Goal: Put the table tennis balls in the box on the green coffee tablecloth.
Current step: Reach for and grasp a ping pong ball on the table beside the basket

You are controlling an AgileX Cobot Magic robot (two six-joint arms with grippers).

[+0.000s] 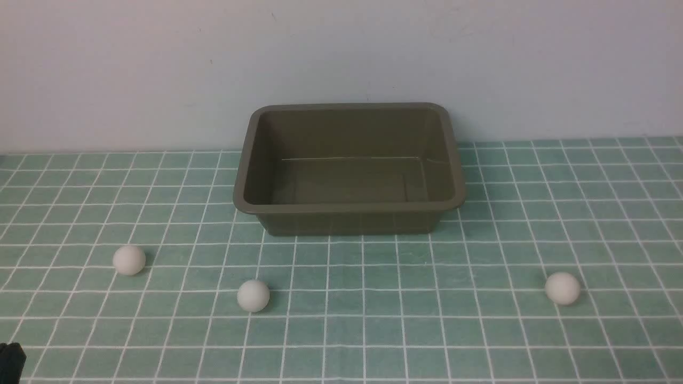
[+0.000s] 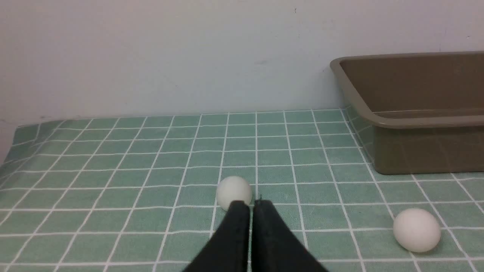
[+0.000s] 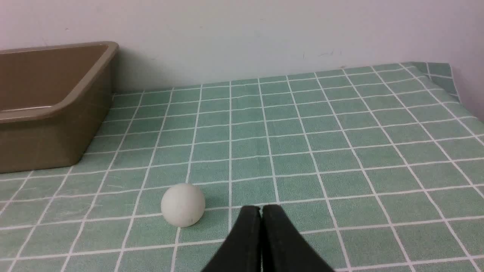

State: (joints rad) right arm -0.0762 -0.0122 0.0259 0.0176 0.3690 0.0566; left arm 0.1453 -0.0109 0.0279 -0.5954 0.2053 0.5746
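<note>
Closest to the lens in each wrist view are the black fingers [image 2: 236, 234] of the left jaws and those [image 3: 245, 241] of the right jaws. Both pairs are pressed together tip to tip with nothing between them, hanging low over the cloth. Largest in the scene is the green coffee tablecloth [image 1: 373, 330], a pale green grid of thin white lines that covers the tabletop up to the plain light wall [image 1: 160, 69]. On it, at the back and near the middle of the front view, stands the box [image 1: 349, 224], an olive-brown tub with a rolled rim, upright and close to the wall. All three table tennis balls lie on the cloth in front of the box and outside it, well apart from one another. One left ball [image 1: 128, 260] sits just ahead of the left fingertips in that wrist's view. Another, the middle ball [image 1: 253, 295], lies nearer the front, below the box's left corner. Last, the right ball [image 1: 562, 288] lies off to the right, slightly ahead of the right jaws and beside them.
</note>
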